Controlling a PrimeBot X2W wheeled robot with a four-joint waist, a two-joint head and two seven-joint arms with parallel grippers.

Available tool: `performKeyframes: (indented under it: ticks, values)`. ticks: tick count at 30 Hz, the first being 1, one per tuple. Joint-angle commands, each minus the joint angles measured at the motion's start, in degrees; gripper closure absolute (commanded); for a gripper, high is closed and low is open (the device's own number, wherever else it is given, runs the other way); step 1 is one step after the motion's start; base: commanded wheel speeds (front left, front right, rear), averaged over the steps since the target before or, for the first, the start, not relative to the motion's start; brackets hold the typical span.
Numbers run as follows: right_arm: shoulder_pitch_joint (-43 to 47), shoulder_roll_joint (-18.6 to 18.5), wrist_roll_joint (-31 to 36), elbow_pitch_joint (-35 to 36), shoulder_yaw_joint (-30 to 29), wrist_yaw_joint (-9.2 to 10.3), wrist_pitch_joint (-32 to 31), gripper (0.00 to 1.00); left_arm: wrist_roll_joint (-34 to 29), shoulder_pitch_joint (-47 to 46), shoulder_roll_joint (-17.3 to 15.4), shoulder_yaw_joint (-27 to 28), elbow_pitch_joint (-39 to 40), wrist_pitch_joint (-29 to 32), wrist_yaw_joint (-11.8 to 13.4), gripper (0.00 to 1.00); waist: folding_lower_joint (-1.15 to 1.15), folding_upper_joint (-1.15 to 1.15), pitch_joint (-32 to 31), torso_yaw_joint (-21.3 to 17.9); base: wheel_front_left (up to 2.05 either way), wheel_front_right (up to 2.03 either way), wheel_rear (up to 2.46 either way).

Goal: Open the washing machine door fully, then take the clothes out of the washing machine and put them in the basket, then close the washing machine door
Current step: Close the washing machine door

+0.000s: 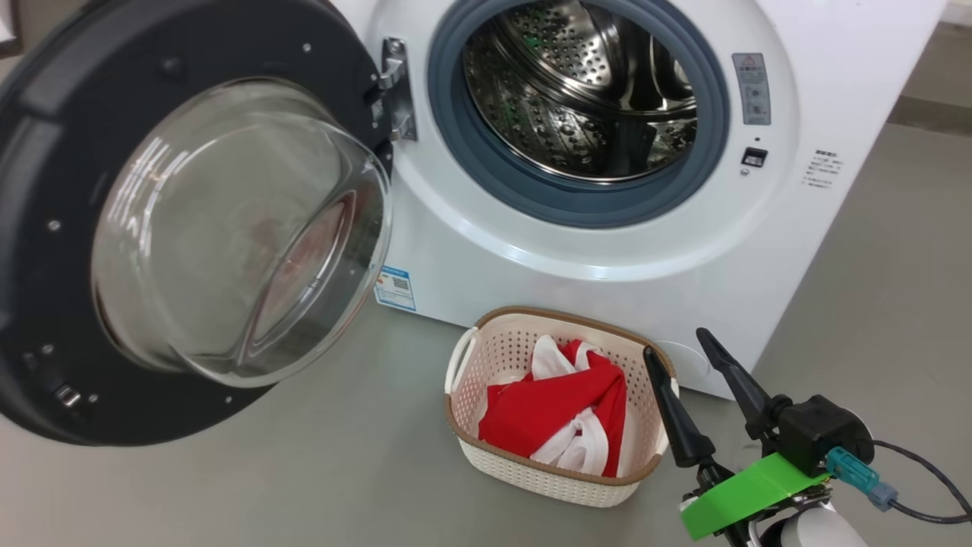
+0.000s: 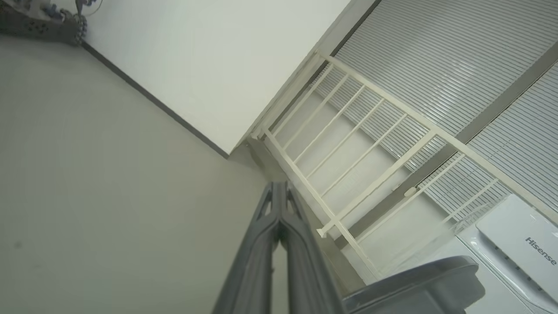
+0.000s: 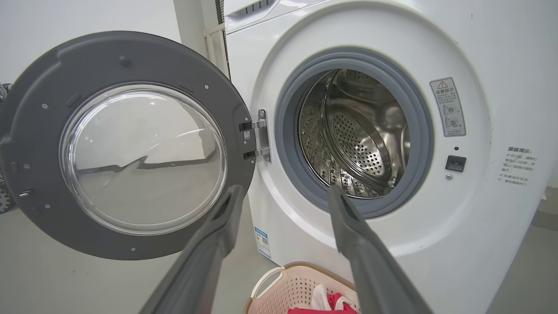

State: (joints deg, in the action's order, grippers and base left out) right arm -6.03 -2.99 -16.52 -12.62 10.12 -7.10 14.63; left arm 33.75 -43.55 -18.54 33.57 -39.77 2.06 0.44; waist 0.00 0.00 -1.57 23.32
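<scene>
While the right gripper (image 1: 676,342) hangs at the lower right of the head view, its long dark fingers spread apart, the basket (image 1: 531,486) of cream perforated plastic with a brown woven-look rim sits just left of it, holding the crumpled red-and-white clothes (image 1: 547,410). Open grey floor (image 1: 304,471) lies leftward. Behind, the white washing machine (image 1: 607,281) shows its steel drum (image 1: 585,91); the glossy washing machine door (image 1: 45,228) stands wide at left. The left gripper (image 2: 279,185) has its fingers pressed together
</scene>
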Motion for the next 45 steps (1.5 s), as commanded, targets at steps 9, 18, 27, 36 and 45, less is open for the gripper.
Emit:
performKeyframes:
  ticks: [9,18,27,36,45]
  values:
    - [-2.48,-0.53,1.10,1.22,1.75,-0.39,0.37,0.00,10.16,-10.13,-7.77,6.14,-17.55,13.07,-2.22,1.00,0.00,0.00,1.61,-2.51,0.00,0.00,0.00]
    - [-3.11,-1.16,0.92,1.02,2.36,-0.39,0.37,0.00,13.68,-13.00,-10.54,7.00,-25.71,21.15,-4.82,1.00,0.00,0.00,2.43,-3.78,0.00,0.00,0.00]
    - [-2.62,-1.07,0.74,0.86,2.59,-0.39,0.37,0.00,17.02,-12.35,-10.38,7.42,-28.81,29.69,-7.14,1.00,0.00,0.00,1.94,-4.14,0.00,0.00,0.00]
    - [-2.05,-0.76,0.77,0.97,2.16,-0.39,0.37,0.00,22.77,-8.34,-6.90,6.72,-21.82,38.98,-7.90,1.00,0.00,0.00,1.27,-3.64,0.00,0.00,0.00]
    - [-1.72,-0.47,0.67,1.07,2.00,-0.39,0.37,0.00,29.32,0.74,-2.29,4.50,-9.44,45.78,-7.92,1.00,0.00,0.00,1.06,-3.39,0.00,0.00,0.00]
